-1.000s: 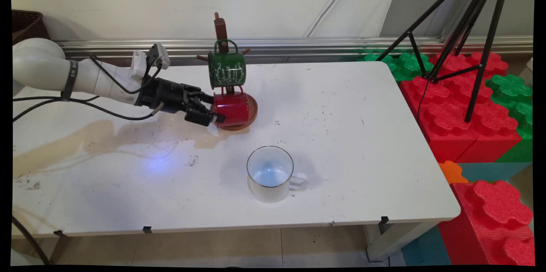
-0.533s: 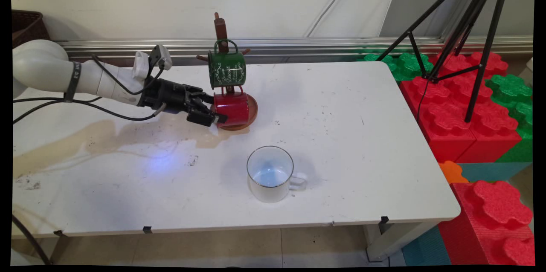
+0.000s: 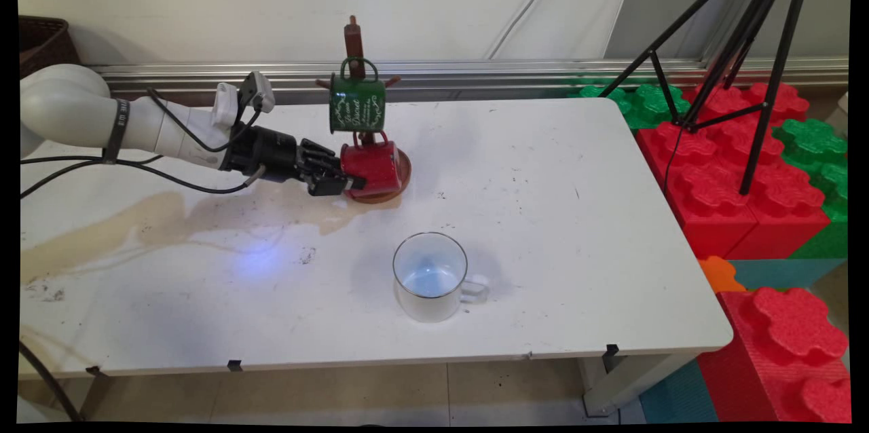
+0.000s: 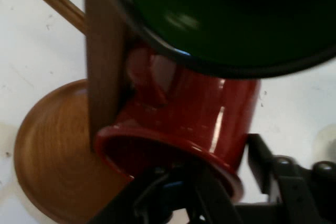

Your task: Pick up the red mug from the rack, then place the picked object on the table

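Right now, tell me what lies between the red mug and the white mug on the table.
In the main view, only bare, scuffed tabletop lies between the red mug, held by the gripper at the wooden mug tree, and the white mug.

The red mug [image 4: 184, 124] hides the fingers' tips; the green mug [image 4: 226, 14] is cut off above.

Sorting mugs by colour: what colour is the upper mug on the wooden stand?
Green mug with white lettering, clearest in the main view.
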Tool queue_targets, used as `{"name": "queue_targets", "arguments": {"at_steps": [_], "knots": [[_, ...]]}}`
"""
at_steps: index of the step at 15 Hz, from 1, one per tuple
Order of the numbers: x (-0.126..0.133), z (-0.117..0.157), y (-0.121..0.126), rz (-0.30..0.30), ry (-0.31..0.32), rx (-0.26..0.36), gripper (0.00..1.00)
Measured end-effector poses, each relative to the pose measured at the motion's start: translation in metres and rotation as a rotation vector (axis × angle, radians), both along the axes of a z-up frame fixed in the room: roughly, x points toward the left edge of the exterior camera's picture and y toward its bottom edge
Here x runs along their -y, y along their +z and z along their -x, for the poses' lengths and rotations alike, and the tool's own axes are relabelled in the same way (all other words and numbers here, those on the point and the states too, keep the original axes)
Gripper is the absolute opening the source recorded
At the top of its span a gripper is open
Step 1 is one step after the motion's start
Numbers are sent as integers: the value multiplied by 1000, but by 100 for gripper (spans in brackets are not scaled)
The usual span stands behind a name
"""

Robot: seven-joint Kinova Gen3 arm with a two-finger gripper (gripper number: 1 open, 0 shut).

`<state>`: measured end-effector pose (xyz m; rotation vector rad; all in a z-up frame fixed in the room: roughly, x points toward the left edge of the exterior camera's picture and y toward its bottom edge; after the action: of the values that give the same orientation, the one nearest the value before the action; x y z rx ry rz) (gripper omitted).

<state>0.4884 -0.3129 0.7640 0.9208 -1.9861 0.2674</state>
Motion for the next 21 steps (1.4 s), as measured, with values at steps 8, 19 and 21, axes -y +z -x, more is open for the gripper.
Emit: {"name": "queue_targets", "arguments": {"at_steps": [8,19,21], "knots": [[-5,2,0,-18,-20,-9,0],[-18,3,10,-29,-55,-27,0],[-21,3,14,-27,-68,-32,0]]}}
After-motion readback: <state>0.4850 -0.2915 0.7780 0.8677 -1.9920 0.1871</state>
